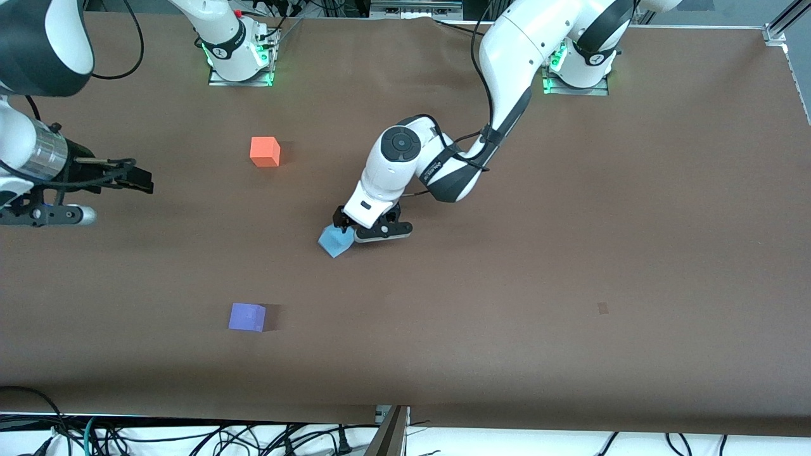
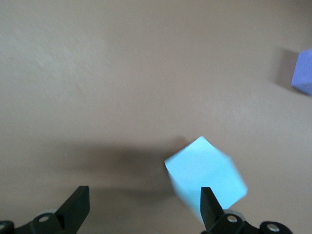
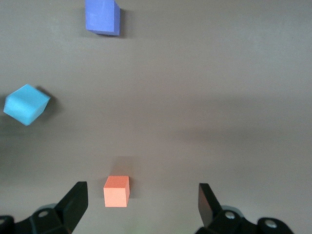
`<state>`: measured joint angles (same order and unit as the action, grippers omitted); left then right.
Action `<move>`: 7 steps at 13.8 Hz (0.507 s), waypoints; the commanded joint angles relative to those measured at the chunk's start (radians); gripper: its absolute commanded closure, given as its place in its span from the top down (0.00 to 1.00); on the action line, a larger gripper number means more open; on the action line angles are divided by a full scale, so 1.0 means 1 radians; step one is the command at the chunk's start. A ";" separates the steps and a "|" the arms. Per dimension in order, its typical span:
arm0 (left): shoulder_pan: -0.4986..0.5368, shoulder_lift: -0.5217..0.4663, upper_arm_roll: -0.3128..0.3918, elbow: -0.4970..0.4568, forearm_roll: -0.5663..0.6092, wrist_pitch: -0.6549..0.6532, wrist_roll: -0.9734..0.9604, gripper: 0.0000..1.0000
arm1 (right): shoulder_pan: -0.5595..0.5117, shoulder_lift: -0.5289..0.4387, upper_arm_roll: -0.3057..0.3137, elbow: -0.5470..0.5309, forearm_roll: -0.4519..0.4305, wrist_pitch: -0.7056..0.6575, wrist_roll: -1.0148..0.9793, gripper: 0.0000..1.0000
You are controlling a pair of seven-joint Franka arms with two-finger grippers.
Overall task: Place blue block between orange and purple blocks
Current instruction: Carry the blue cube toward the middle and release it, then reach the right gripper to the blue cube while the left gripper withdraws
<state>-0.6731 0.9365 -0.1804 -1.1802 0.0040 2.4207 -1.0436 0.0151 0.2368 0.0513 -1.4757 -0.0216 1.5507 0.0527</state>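
The blue block [image 1: 334, 240] sits near the table's middle, tipped onto an edge. My left gripper [image 1: 363, 232] is low beside it and open. In the left wrist view the blue block [image 2: 204, 176] lies against one finger [image 2: 208, 204], outside the gap of the left gripper [image 2: 144, 207]. The orange block [image 1: 265, 152] stands farther from the front camera and the purple block [image 1: 247, 316] nearer to it, both toward the right arm's end. My right gripper [image 1: 130, 177] waits open and empty, high over that end. The right wrist view shows the right gripper [image 3: 141, 202], the orange block [image 3: 117, 191], the blue block [image 3: 27, 104] and the purple block [image 3: 102, 17].
The brown table [image 1: 570, 253] bears only the three blocks. Cables hang below its front edge [image 1: 253, 437]. The arm bases [image 1: 237, 57] stand along the edge farthest from the front camera.
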 commanded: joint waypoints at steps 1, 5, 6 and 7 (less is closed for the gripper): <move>0.059 -0.083 0.001 -0.033 0.025 -0.099 -0.003 1.00 | 0.006 0.070 0.005 0.014 0.015 0.047 0.006 1.00; 0.289 -0.183 -0.037 -0.036 0.019 -0.366 0.083 1.00 | 0.078 0.153 0.007 0.008 0.018 0.133 0.141 1.00; 0.349 -0.195 -0.062 -0.039 0.019 -0.423 0.179 1.00 | 0.115 0.168 0.007 0.009 0.018 0.155 0.201 1.00; 0.395 -0.226 -0.062 -0.073 0.019 -0.449 0.260 1.00 | 0.150 0.189 0.005 0.009 0.018 0.193 0.257 1.00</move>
<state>-0.3755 0.7746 -0.1996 -1.1796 0.0056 2.0299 -0.9083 0.1042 0.4020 0.0601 -1.4795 -0.0130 1.7056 0.2066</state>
